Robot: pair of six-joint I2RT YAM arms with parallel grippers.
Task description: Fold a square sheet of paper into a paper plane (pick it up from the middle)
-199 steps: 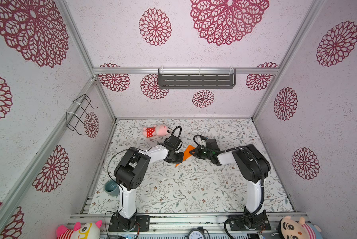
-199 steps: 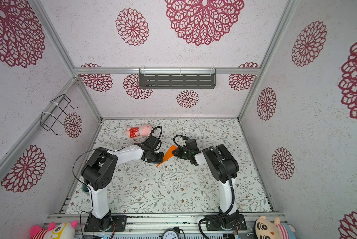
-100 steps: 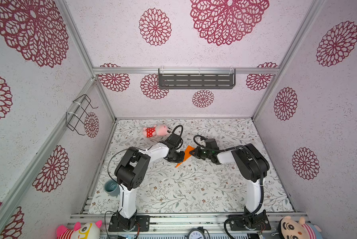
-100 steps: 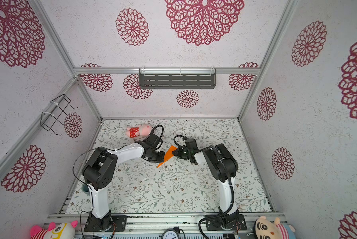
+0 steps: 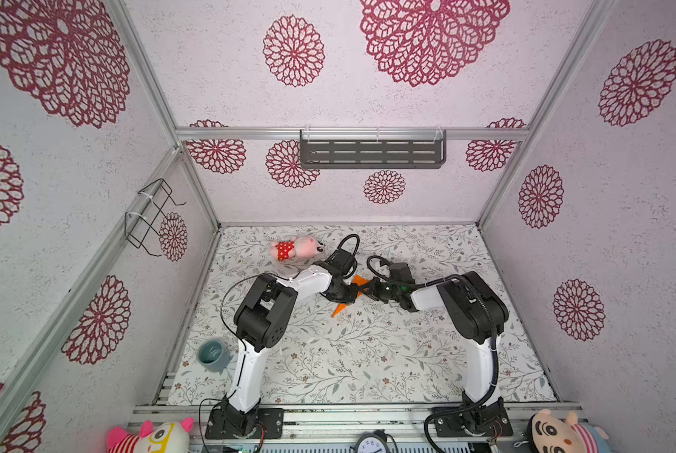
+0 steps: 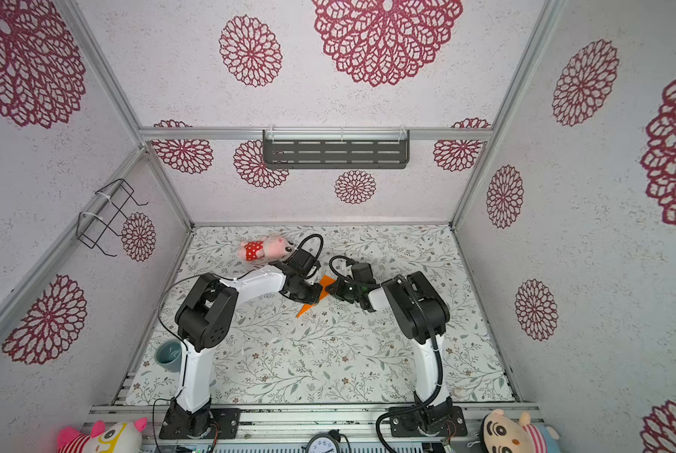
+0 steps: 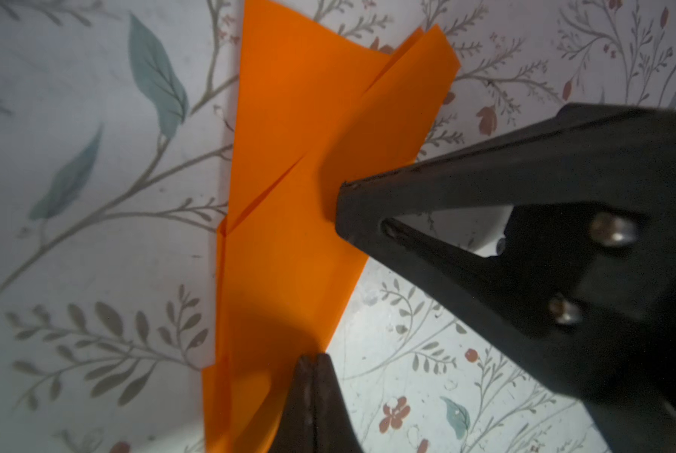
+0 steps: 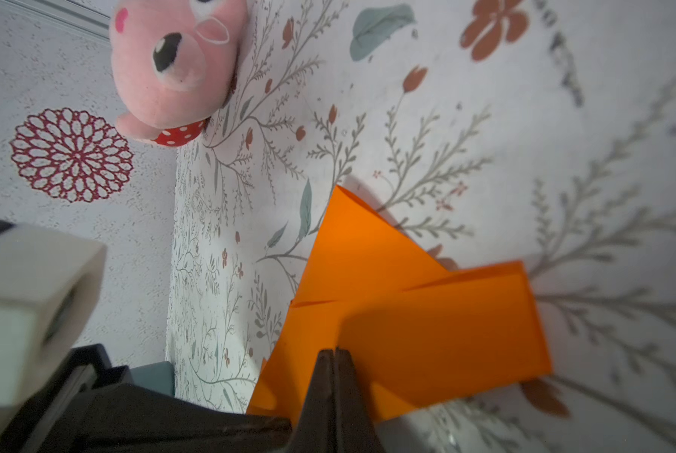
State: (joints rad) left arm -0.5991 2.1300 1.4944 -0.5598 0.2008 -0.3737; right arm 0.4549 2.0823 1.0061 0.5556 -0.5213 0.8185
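Observation:
The bright orange sheet of paper (image 5: 359,281) lies on the floral table (image 5: 367,353), folded into a long pointed wedge with overlapping flaps (image 7: 289,157); its tip points toward the front left in both top views (image 6: 304,310). My left gripper (image 7: 312,359) is shut, and its tips rest at one long edge of the paper. My right gripper (image 8: 334,353) is shut too, pressing its tips down on the paper's top layer (image 8: 426,333). In the left wrist view the right gripper (image 7: 342,208) comes in from the opposite side. The two grippers nearly meet over the paper (image 6: 325,282).
A pink plush toy with red dotted shorts (image 5: 299,248) lies just behind the left wrist, also seen in the right wrist view (image 8: 171,66). A grey-blue cup (image 5: 212,355) stands at the front left. A wire rack (image 5: 152,215) hangs on the left wall and a grey shelf (image 5: 371,151) on the back wall.
The left wrist has crept slightly to the right and toward the back. The right arm and the paper have hardly moved. Both grippers stayed shut.

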